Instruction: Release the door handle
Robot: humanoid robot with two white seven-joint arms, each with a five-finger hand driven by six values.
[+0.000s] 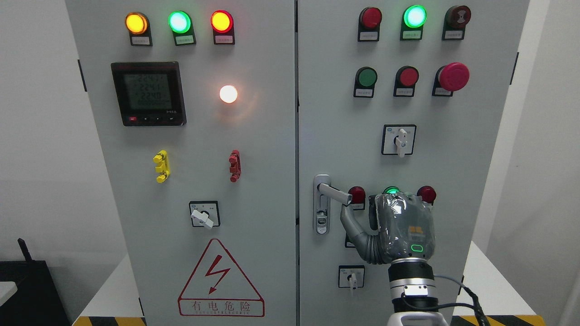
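Note:
The silver door handle (334,192) sits on its lock plate (321,217) at the left edge of the right cabinet door (335,113). Its lever points right and slopes slightly down. My right hand (401,226) comes up from the bottom right, its back towards the camera, just right of the lever's end. Its thumb (348,222) reaches up and left to just under the lever's tip. Nothing is wrapped around the lever, which shows along its whole length. The other fingers are hidden behind the palm. My left arm is out of view.
Above the hand, the right door carries indicator lamps, push buttons, a red emergency button (453,76) and rotary switches (398,140). The left door (199,136) has a meter (148,93), lamps and a warning triangle (220,280). Striped floor tape runs along the bottom.

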